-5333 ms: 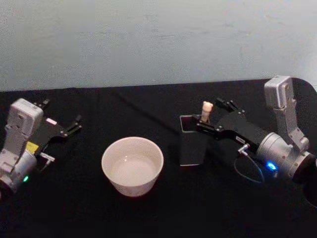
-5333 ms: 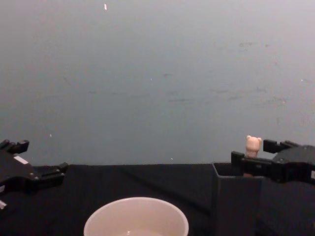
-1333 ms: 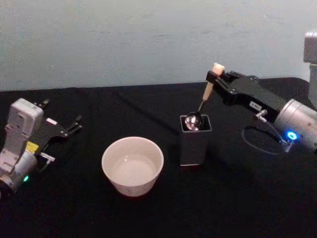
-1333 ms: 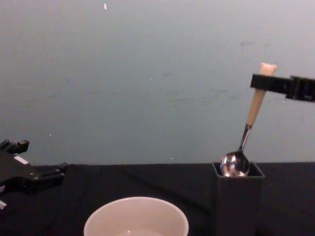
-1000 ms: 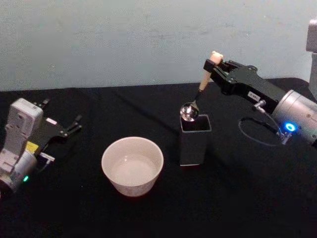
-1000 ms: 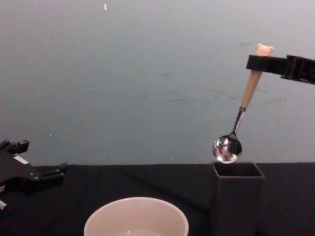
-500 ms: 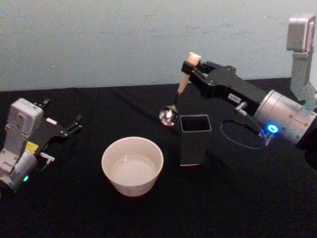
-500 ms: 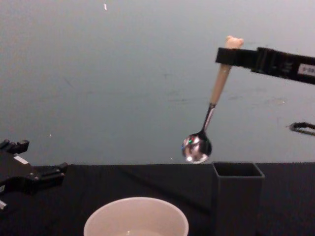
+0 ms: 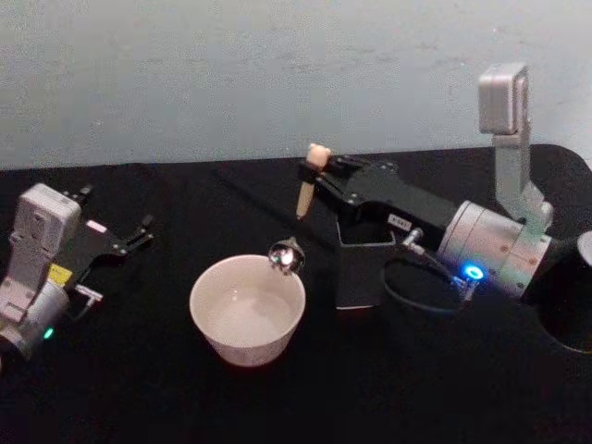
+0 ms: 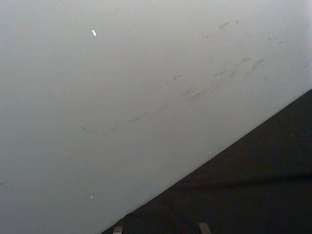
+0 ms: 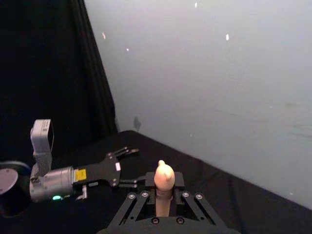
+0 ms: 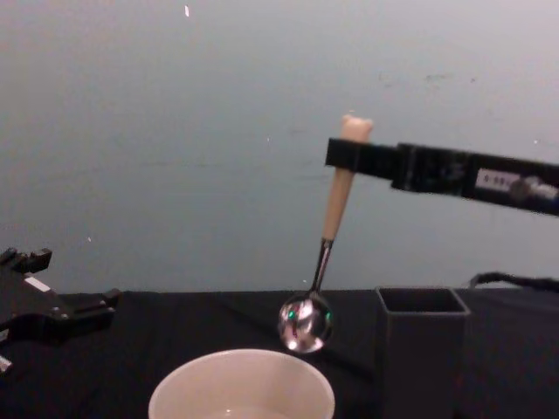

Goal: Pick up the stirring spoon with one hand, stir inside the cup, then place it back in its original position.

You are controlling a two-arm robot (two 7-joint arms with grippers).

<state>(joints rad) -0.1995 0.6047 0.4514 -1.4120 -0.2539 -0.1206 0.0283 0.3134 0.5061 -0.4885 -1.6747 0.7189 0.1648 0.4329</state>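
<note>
Hanging from the right gripper (image 9: 314, 175), whose jaws are closed on its beige handle, the stirring spoon (image 9: 301, 205) is held tilted, its bowl just above the cup (image 9: 244, 348) at the rim's right side. The left gripper (image 9: 117, 208) is parked well left of the cup, jaws apart and empty.

Cup (image 12: 241, 388) lower part cut off, chest view; holder (image 12: 423, 367) base too.

The mouth of the cup (image 9: 242, 347), at lower centre, was found clear except at its right rim, where the stirring spoon (image 9: 294, 227) was held by the right gripper (image 9: 312, 174). The dark grey holder (image 9: 363, 268) was noted just right of the cup. Bare table (image 9: 166, 268) was recorded between the cup and the left gripper (image 9: 113, 211) at far left.
</note>
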